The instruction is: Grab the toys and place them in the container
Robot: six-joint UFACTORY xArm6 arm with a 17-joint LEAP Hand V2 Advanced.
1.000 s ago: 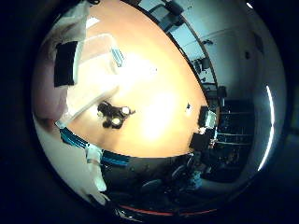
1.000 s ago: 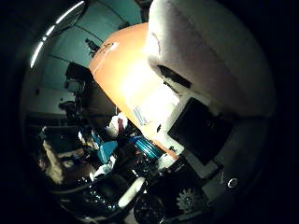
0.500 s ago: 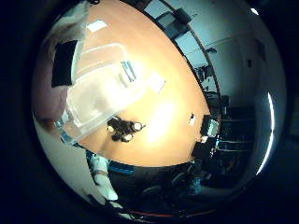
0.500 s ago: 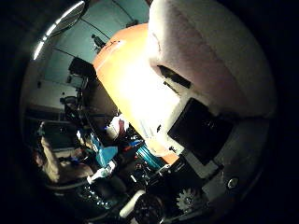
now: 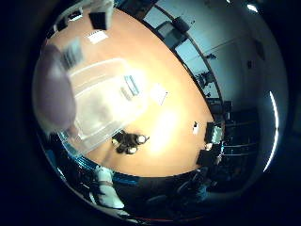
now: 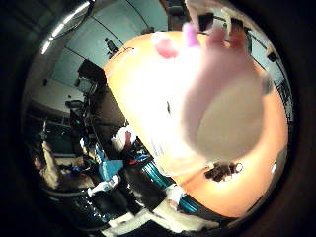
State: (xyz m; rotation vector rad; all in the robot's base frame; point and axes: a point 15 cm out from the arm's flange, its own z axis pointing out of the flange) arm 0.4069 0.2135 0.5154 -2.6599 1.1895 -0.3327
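Observation:
A pale pink and cream plush toy [image 6: 222,104] fills the middle of the right thumb side palm view, close to the palm and above the orange table. In the right little finger side palm view its soft pink bulk [image 5: 52,89] covers one side, beside a clear plastic container [image 5: 113,73] standing on the table. A small dark toy [image 5: 130,142] lies on the table next to the container, near the table's edge; it also shows in the thumb side view [image 6: 222,170].
The long orange table [image 5: 174,80] carries sheets of paper [image 5: 158,94] and a small white item [image 5: 196,127]. Dark chairs [image 5: 179,24] line its far side. Teal chairs [image 6: 148,176] stand at the near edge.
The camera has risen, so more of the table and container shows. In the thumb side view the plush toy now looks farther from the palm, and the black and white hand parts beside it are gone.

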